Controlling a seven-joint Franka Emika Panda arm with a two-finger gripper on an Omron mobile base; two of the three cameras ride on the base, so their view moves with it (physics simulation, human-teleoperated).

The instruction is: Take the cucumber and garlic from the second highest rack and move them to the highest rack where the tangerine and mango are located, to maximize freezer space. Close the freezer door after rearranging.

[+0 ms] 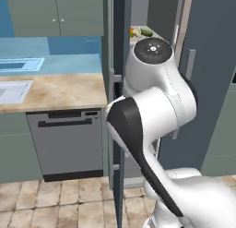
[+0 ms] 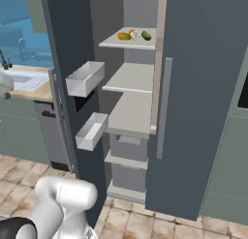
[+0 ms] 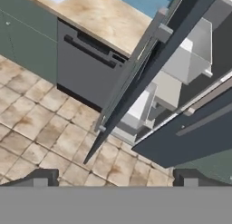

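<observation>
The cucumber (image 2: pixel 146 36), the garlic (image 2: pixel 133 35) and the mango (image 2: pixel 124 36) lie side by side on the highest rack (image 2: pixel 112 42). I cannot pick out the tangerine among them. The cucumber (image 1: pixel 146 32) also peeks out above my arm in the left base view. The second highest rack (image 2: pixel 131 78) is bare. The freezer door (image 2: pixel 193 112), a dark slate-blue slab with a grey bar handle (image 2: pixel 166 107), stands open to the left of the shelves. My gripper (image 3: pixel 116 180) is open and holds nothing, pointing down at the tiled floor (image 3: pixel 41 128) in front of the freezer.
The freezer door leaf (image 2: pixel 68 49) with two grey bins (image 2: pixel 86 78) is swung out on the left. Its edge (image 3: pixel 136 91) crosses the hand view. A dishwasher (image 1: pixel 69 139) sits under the marble counter (image 1: pixel 55 91), with a sink (image 1: pixel 11 91) further left. Drawers (image 2: pixel 127 151) fill the freezer's lower part.
</observation>
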